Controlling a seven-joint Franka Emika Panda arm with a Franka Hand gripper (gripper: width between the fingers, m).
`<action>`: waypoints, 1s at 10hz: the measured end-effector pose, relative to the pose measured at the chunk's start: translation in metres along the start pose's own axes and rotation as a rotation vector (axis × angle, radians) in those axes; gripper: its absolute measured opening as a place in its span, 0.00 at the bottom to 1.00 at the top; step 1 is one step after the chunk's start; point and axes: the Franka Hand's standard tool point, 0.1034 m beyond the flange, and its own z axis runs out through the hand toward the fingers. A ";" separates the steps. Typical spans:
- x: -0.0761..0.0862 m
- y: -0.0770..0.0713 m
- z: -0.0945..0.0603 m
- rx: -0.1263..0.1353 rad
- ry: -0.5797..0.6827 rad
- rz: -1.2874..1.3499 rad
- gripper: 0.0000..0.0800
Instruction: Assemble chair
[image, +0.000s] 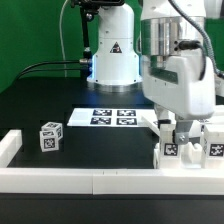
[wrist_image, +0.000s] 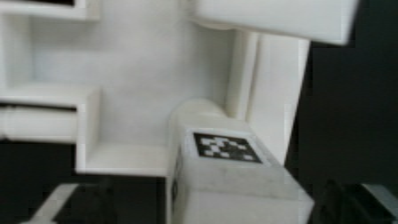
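Several white chair parts with black-and-white tags (image: 190, 148) stand grouped at the exterior view's right, against the front wall. My gripper (image: 183, 132) is lowered right onto this group. In the wrist view a white block-shaped part with a tag on top (wrist_image: 222, 148) sits between my dark fingers (wrist_image: 54, 205), with a dark gap on each side of it, so the gripper (wrist_image: 210, 212) is open around it. Behind it lies a larger white part with slots (wrist_image: 125, 90). A small white tagged part (image: 50, 136) stands alone at the exterior view's left.
The marker board (image: 115, 117) lies mid-table in front of the robot base (image: 112, 60). A low white wall (image: 90, 182) runs along the front edge and turns up at the exterior view's left (image: 12, 145). Black tabletop lies between.
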 end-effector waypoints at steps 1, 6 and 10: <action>0.000 0.001 0.000 -0.007 -0.002 -0.179 0.78; -0.001 0.004 0.000 -0.059 -0.012 -0.742 0.81; 0.002 0.006 0.000 -0.078 -0.051 -0.942 0.68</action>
